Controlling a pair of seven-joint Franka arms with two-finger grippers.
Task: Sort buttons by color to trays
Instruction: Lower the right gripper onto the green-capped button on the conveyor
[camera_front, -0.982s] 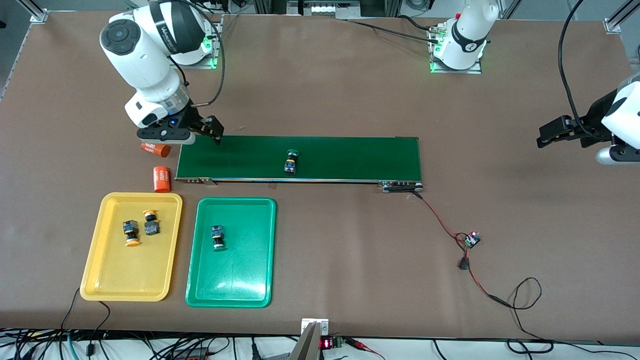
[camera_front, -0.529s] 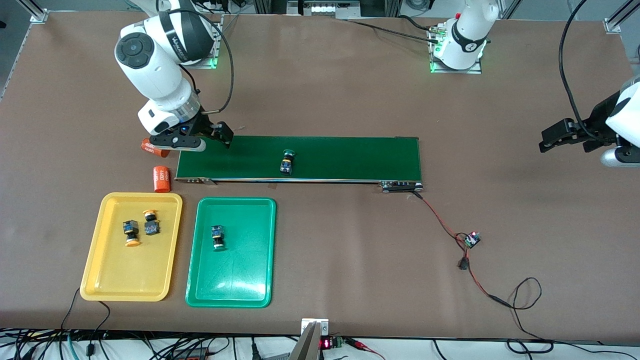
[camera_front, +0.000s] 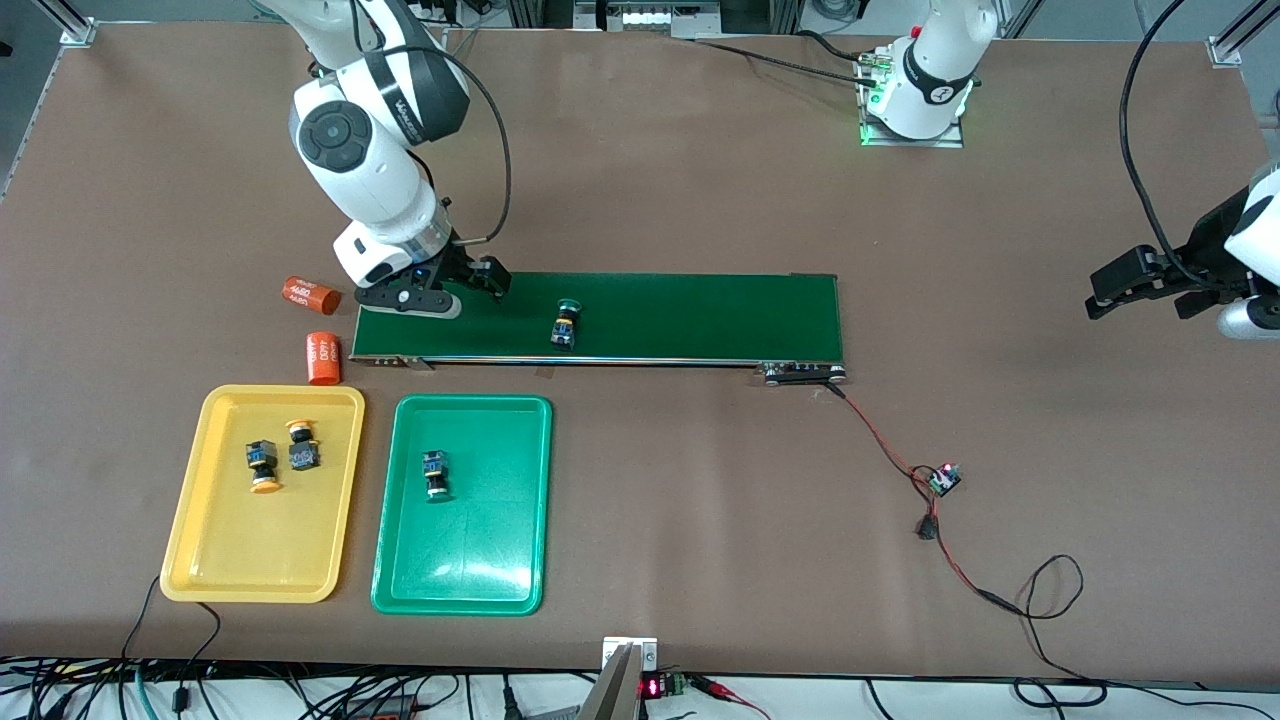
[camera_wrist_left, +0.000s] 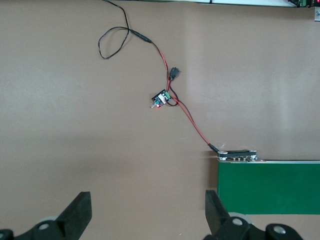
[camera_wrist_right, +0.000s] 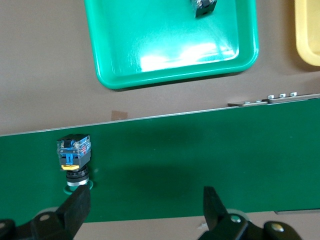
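**Over the belt: right gripper closing in on the last green button**

Upper left of the front frame: we note the right gripper (camera_front: 452, 290) has swung from beside the orange cylinders (camera_front: 312, 296) to over the conveyor belt (camera_front: 700, 315), jaws spread wide and empty. The green-capped button (camera_front: 566, 326) has ridden the belt toward it. We judge a pickup is coming.

Lower left: the yellow tray (camera_front: 190, 520) holds two yellow-capped buttons (camera_front: 262, 462); the green tray (camera_front: 500, 560) holds one green-capped button (camera_front: 435, 474). Only the belt button remains unsorted.

At the right edge the left gripper (camera_front: 1150, 280) waits over bare table, jaws apart, nothing held.

Materials: trays are glossy moulded plastic with rounded corners; the belt is matte dark green. Buttons have blocky black-and-blue bodies with round caps, lying on their sides.
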